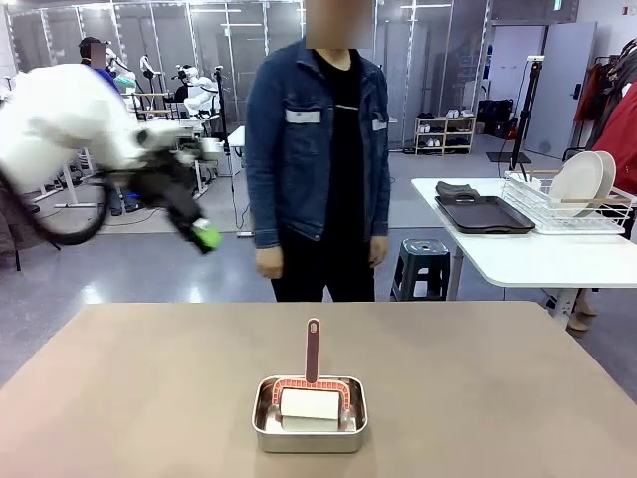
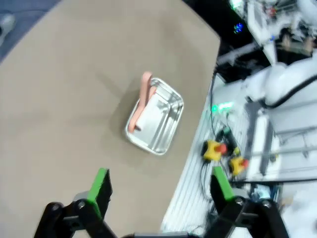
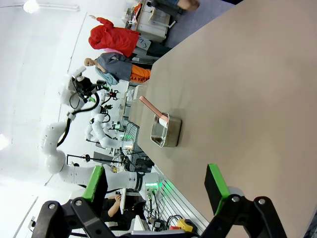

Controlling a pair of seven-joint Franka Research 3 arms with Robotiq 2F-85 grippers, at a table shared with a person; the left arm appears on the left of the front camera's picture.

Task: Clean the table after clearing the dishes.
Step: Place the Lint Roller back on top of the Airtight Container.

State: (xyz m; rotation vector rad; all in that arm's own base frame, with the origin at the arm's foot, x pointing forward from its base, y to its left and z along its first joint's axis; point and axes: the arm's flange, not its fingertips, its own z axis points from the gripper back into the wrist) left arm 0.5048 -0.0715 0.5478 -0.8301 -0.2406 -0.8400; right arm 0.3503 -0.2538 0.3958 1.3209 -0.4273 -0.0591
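Observation:
The beige-brown table (image 1: 478,378) carries a small steel pan (image 1: 310,413) near its front middle. In the pan lies a white pad with a pink-handled tool (image 1: 313,351) leaning out of it. My left gripper (image 1: 204,235) hangs blurred high above the table's far left corner, its jaws open. From the left wrist view, the left gripper (image 2: 161,186) stands open well above the pan (image 2: 156,116), holding nothing. My right gripper (image 3: 154,182) is open and empty too, away from the pan (image 3: 166,131). White plates (image 1: 582,179) stand in a wire rack, beside dark trays (image 1: 485,214).
A person in a denim jacket (image 1: 317,129) stands at the far edge, hands down. The rack and trays sit on a white side table (image 1: 537,259) at the right, with a black stool (image 1: 423,264) next to it.

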